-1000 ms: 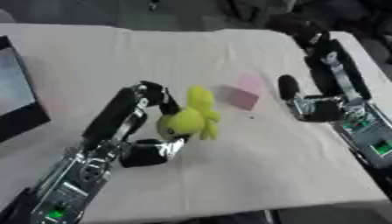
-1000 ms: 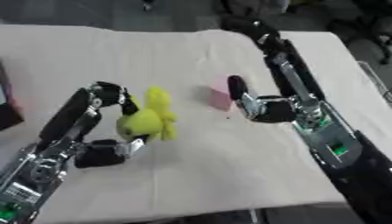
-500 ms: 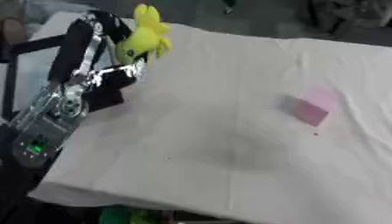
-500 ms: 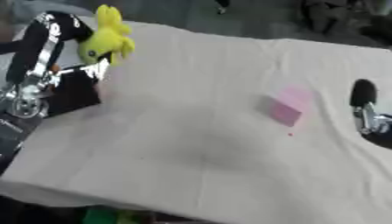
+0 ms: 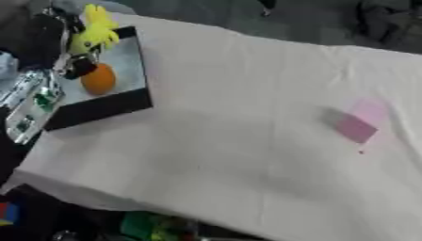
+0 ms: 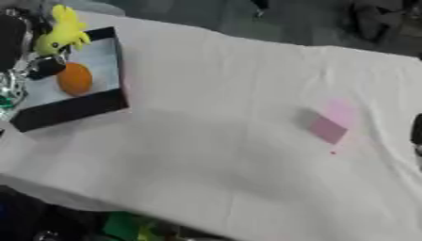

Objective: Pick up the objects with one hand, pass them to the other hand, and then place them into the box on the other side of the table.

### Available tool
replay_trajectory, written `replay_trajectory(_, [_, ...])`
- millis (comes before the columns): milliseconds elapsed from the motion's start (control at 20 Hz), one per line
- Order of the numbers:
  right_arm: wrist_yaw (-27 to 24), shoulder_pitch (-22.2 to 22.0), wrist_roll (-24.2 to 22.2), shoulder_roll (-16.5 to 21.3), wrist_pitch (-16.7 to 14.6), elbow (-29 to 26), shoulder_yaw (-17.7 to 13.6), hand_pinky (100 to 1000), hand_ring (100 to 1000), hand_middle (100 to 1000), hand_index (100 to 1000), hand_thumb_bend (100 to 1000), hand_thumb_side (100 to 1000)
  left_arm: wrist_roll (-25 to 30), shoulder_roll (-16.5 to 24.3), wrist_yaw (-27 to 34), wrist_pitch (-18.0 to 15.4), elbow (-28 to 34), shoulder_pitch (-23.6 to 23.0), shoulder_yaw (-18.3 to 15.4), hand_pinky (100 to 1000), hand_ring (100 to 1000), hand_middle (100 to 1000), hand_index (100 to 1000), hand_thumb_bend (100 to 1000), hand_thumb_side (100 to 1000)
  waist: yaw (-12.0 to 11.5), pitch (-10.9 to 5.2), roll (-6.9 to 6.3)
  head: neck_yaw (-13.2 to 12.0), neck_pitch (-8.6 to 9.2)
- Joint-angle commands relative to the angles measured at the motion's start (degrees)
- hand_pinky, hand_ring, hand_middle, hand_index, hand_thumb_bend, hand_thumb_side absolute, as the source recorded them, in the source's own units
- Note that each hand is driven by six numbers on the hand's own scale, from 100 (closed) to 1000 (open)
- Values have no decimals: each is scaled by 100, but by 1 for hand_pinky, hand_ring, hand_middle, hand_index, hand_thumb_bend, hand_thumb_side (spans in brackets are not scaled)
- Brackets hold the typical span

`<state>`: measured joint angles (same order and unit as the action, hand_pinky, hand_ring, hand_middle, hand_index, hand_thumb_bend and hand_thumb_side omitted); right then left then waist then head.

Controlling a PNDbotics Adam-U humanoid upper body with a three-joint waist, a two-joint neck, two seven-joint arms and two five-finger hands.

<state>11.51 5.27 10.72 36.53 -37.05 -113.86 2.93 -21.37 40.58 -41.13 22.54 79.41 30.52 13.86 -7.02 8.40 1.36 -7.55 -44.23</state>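
A yellow plush toy (image 5: 95, 29) hangs over the far left corner of a black-walled box (image 5: 101, 108) at the table's left side. My left hand (image 5: 76, 67) is shut on the toy from below, and its arm runs up the left edge. An orange round object (image 5: 99, 79) lies inside the box. A pink block (image 5: 359, 124) lies on the white cloth at the right. Of my right hand (image 6: 416, 133) only a dark sliver shows at the right edge.
The white cloth (image 5: 231, 117) covers the table, and its near edge runs slanting across the bottom of the view. Coloured things lie on the floor below that edge. Dark objects stand beyond the far edge.
The camera has swung left, bringing the box into view. My left hand has carried the yellow toy from the table's middle to above the box. The pink block stays on the cloth.
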Motion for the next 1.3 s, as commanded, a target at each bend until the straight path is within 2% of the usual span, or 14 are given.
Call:
replay_trajectory(50, [82,-31,-70,42,41,-73,-17,862,832,851,921,100,534,122,350,54,32,-256,-98,-13,799,843,837,933,1000,647,27,-82,-25,82,11])
replay_trajectory(100, [103,-50,-86,30,58,-73,-9,861,831,851,921,100,537,199,352,130,-22,-249,-124,-65,813,856,849,937,1000,678,30,-87,-24,116,11])
replay_trajectory(150, [127,-70,-104,22,69,-73,-3,858,828,850,921,100,520,284,345,214,-95,-176,-128,-149,836,877,875,947,1000,903,27,-92,-22,151,11])
replay_trajectory(200, [154,-93,-125,15,79,-73,-2,857,827,849,921,100,545,369,335,298,-174,-70,-113,-250,839,881,881,949,1000,779,21,-96,-21,192,11])
replay_trajectory(300, [197,-139,-152,-4,112,-73,-15,851,821,841,919,100,563,481,348,483,-355,207,-86,-428,842,892,906,959,1000,802,0,-100,-24,298,11])
replay_trajectory(550, [276,-274,-175,-6,258,-73,-117,848,816,828,913,100,648,282,414,941,-813,945,-183,-688,836,903,934,955,1000,768,-61,-92,-33,606,11])
replay_trajectory(700, [369,-446,-158,22,324,-73,-239,848,814,824,910,100,660,180,230,1227,-1098,1410,-290,-818,857,867,849,894,1000,630,-84,-80,-29,822,11])
replay_trajectory(750, [403,-518,-154,40,345,-73,-288,847,812,814,905,100,658,136,126,1318,-1189,1557,-298,-794,857,834,791,877,1000,603,-93,-72,-27,900,11])
replay_trajectory(900, [486,-811,-248,123,502,-73,-486,844,811,802,891,100,704,26,-259,1580,-1451,1983,-332,-669,853,791,717,782,934,587,-153,-21,-30,1172,11])
replay_trajectory(1000, [578,-1008,-377,204,640,-73,-633,865,833,840,910,100,743,-80,-520,1743,-1615,2249,-342,-560,842,766,689,752,911,600,-206,22,-36,1415,11])
replay_trajectory(1050, [612,-1125,-453,248,717,-73,-703,880,854,861,917,100,791,-113,-653,1825,-1696,2382,-332,-468,838,761,685,752,897,614,-236,44,-40,1574,11])
replay_trajectory(1200, [569,-1351,-660,362,951,-68,-893,899,880,882,927,100,863,17,-967,2076,-1947,2790,-297,-218,837,748,669,753,868,636,-322,98,-48,2028,11])
replay_trajectory(1300, [509,-1452,-751,495,1120,29,-1066,905,887,887,931,100,877,189,-1191,2260,-2131,3089,-287,-87,840,739,655,746,860,638,-405,156,-36,2548,11])
